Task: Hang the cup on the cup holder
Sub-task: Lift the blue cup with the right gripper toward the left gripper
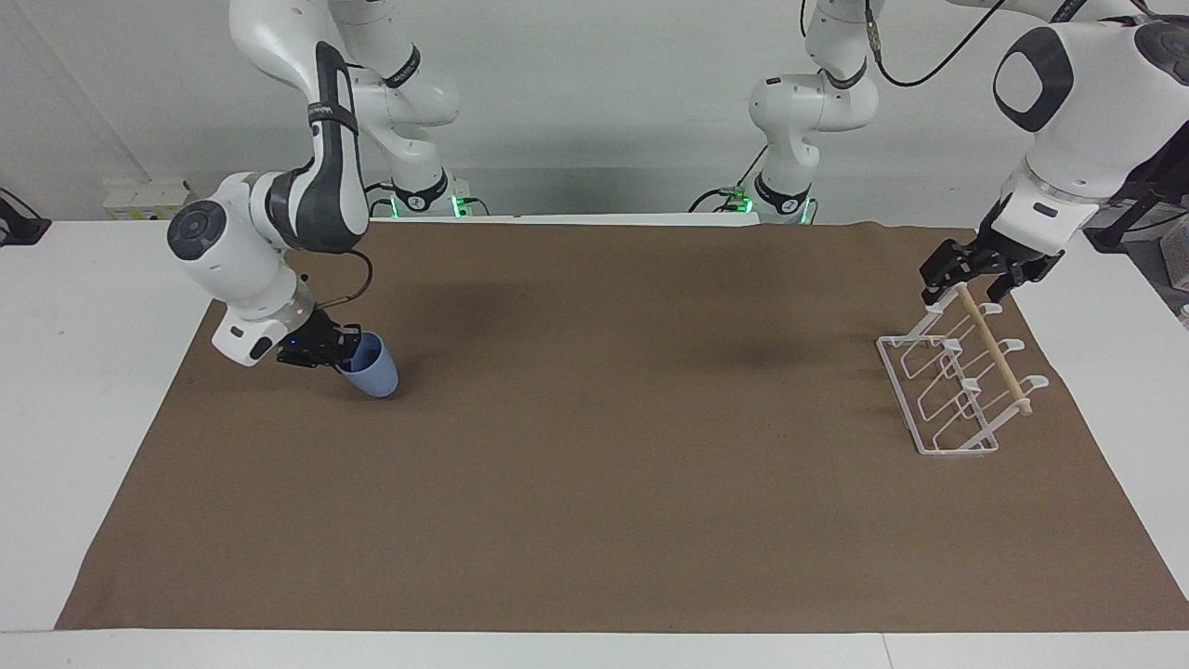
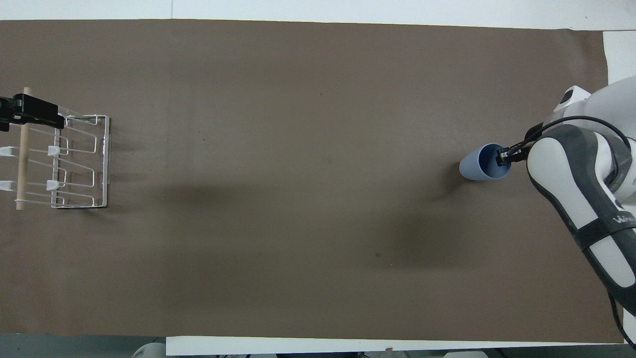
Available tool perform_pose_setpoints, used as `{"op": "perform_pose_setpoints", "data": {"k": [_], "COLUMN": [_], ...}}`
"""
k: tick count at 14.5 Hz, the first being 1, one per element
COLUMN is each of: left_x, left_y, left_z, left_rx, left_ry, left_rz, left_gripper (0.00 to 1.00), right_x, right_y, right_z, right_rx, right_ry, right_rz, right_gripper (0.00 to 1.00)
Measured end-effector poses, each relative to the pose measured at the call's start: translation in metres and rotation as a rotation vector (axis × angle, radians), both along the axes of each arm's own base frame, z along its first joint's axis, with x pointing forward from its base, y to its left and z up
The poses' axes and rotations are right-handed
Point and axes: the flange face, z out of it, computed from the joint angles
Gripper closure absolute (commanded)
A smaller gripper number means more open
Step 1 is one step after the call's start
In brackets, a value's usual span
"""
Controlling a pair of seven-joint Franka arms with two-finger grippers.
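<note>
Brown mat (image 1: 594,483) covering the table, bearing all items; cup holder (image 1: 947,390), a white wire rack with a wooden dowel, at the left arm's end of the mat, with the left gripper (image 1: 966,279) above the dowel, jaws spread wide and apparently gripping nothing, waiting; cup (image 1: 372,367), a small light blue tumbler, at the right arm's end, tilted, well apart from the rack; right gripper (image 1: 336,355) pinched onto the cup's rim wall, one finger inside the mouth. The cup is judged light, stiff and smooth, hence liable to pivot or slip in so thin a pinch; the rim is the natural purchase.
</note>
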Motion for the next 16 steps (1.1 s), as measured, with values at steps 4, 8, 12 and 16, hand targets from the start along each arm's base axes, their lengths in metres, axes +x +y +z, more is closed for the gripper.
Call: {"op": "perform_pose_setpoints", "data": {"k": [4, 8, 12, 16], "left_x": [-0.005, -0.009, -0.019, -0.038], "left_y": [-0.003, -0.003, -0.005, -0.043], "left_z": [0.004, 0.012, 0.025, 0.009], "left_rx": [0.000, -0.001, -0.003, -0.008], "left_ry": [0.012, -0.002, -0.007, 0.040], "left_rz": [-0.007, -0.007, 0.017, 0.221], "left_gripper": [0.00, 0.00, 0.00, 0.00], "right_x": [0.009, 0.005, -0.017, -0.044], "right_y": [0.068, 0.130, 0.240, 0.320], "right_z": [0.034, 0.050, 0.090, 0.109], "right_rx": [0.267, 0.610, 0.718, 0.741], "right_ry": [0.019, 0.146, 0.273, 0.303], "right_rz": [-0.054, -0.252, -0.376, -0.476], "right_gripper": [1.00, 1.00, 1.00, 1.00]}}
